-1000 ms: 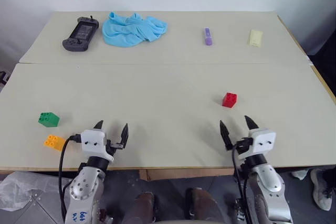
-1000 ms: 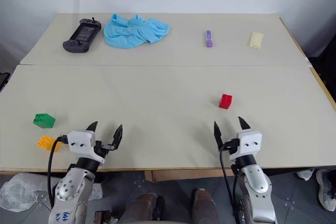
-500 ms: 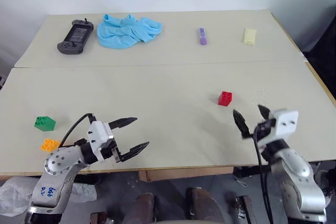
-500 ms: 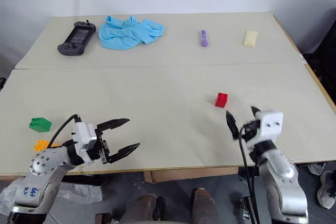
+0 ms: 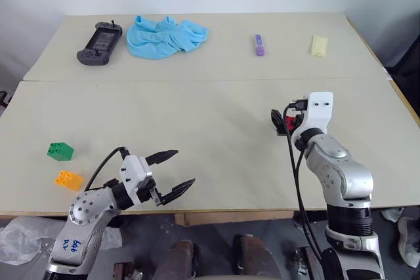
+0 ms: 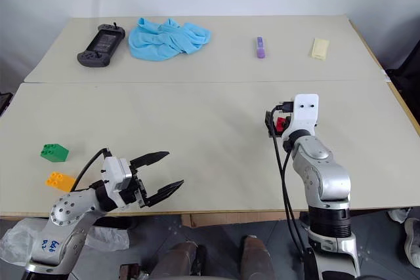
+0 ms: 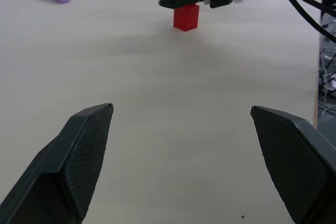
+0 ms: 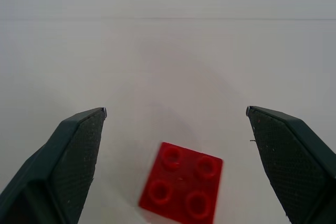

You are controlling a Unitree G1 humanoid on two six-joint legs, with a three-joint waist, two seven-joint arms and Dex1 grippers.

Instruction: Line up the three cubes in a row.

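Right pincer (image 8: 176,129) advanced; red cube (image 8: 182,188) sits between its fingers.

The red cube (image 8: 182,189), a small studded plastic brick showing four round studs on top, is sitting upright on the near table's right half, turned slightly askew, untouched. The green cube (image 5: 60,151), likewise studded, is resting on the table's left side, well apart from the red one. The orange-yellow cube (image 5: 68,179) is lying near the green one, closer to the front edge, studs facing up. No two cubes are touching.
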